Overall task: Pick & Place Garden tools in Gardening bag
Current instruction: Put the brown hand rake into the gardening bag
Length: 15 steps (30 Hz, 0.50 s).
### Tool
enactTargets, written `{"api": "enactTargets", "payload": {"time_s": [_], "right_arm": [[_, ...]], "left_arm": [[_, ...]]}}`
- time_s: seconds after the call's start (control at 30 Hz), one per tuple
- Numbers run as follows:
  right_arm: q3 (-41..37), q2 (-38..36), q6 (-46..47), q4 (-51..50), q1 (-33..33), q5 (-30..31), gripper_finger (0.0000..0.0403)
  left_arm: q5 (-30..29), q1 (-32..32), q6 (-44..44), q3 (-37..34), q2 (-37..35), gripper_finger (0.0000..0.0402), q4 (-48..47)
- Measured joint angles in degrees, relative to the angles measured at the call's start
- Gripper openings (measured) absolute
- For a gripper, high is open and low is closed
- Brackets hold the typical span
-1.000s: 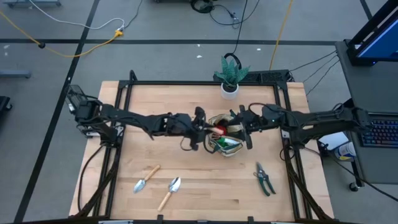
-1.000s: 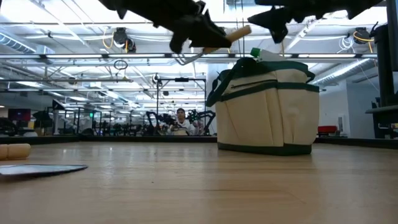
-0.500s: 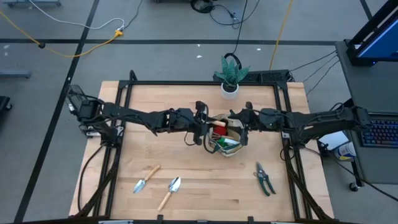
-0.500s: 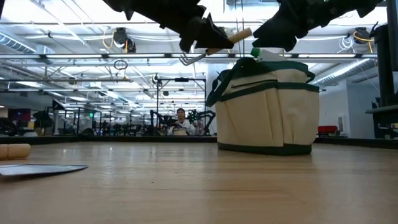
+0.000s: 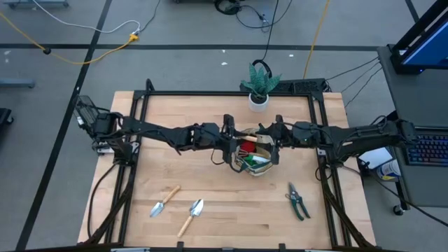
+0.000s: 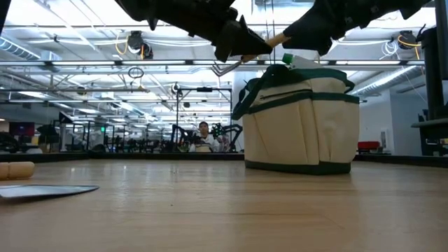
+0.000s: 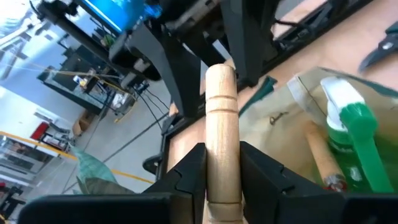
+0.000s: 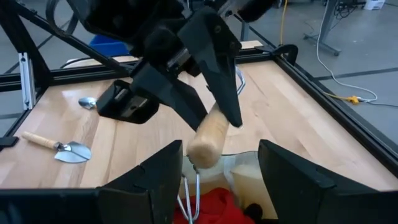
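Note:
My left gripper (image 5: 228,138) is shut on a wooden-handled hand rake (image 6: 260,43), held in the air at the left rim of the tan gardening bag (image 5: 253,152). The bag stands on its base at the table's middle (image 6: 301,119). It holds a red piece (image 5: 246,147), a green-topped piece (image 7: 349,127) and a wooden handle (image 7: 318,157). My right gripper (image 5: 270,137) is open above the bag's far right. In the right wrist view its fingers stand on either side of the rake's free handle end (image 8: 207,140), apart from it. Two trowels (image 5: 164,201) (image 5: 190,215) and dark shears (image 5: 298,201) lie flat on the table. My left gripper pinches the rake's wooden handle (image 7: 221,163) between its two fingers (image 7: 187,174), which come from the table's left and lie along the handle. The handle's free end (image 6: 277,36) points over the bag. The metal tines (image 6: 224,68) hang below the gripper. The rake is clear of table and bag.
A green plant in a white pot (image 5: 259,87) stands at the table's far edge behind the bag. A black frame (image 5: 140,112) runs round the tabletop. Bare wood lies between the trowels and the shears at the near side (image 5: 245,210).
My left gripper has carried the rake toward the table's right, so its handle end now reaches over the bag. My right gripper has moved down and toward the table's far edge over the bag, closing on the handle end. The bag has stayed put.

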Motion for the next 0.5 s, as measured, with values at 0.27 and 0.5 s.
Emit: {"api": "enactTargets", "payload": {"time_s": [0.27,0.5], "right_arm": [[0.0,0.0,-1.7,0.3,0.0,0.0,0.0186],[0.0,0.0,-1.7,1.0,0.0,0.0,0.0144]], "left_arm": [[0.1,0.0,-0.3,0.0,0.0,0.0086,1.1],[0.1,0.1,-0.4,0.0,0.4,0.0087,1.3]]}}
